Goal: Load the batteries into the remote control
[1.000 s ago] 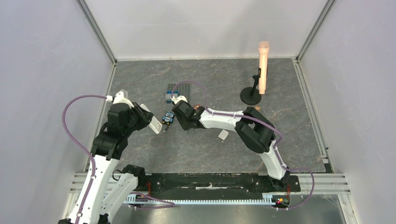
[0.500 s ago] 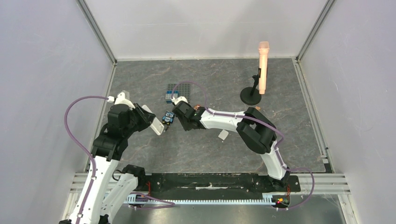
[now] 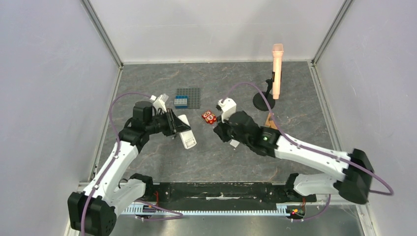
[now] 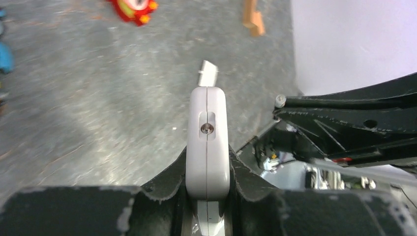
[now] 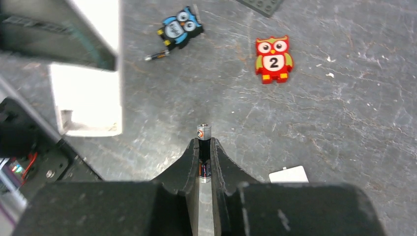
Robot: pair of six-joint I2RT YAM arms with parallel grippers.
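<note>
Here, I am holding a small white rectangular plastic remote control (image 4: 207, 142) and one tiny dark grey cylindrical battery (image 5: 203, 135).
I should, I judge, be squaring the battery's tip to the remote control before pushing. My left gripper (image 4: 207, 173) is clamping the remote control edge-up, elbow bent; my right gripper (image 5: 204, 160) is pinching the battery, arm raised and outstretched.

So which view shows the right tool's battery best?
Right wrist view: the battery shows close, pinched in the right tool. The top view is too far to show it; the left wrist view misses it.
</note>
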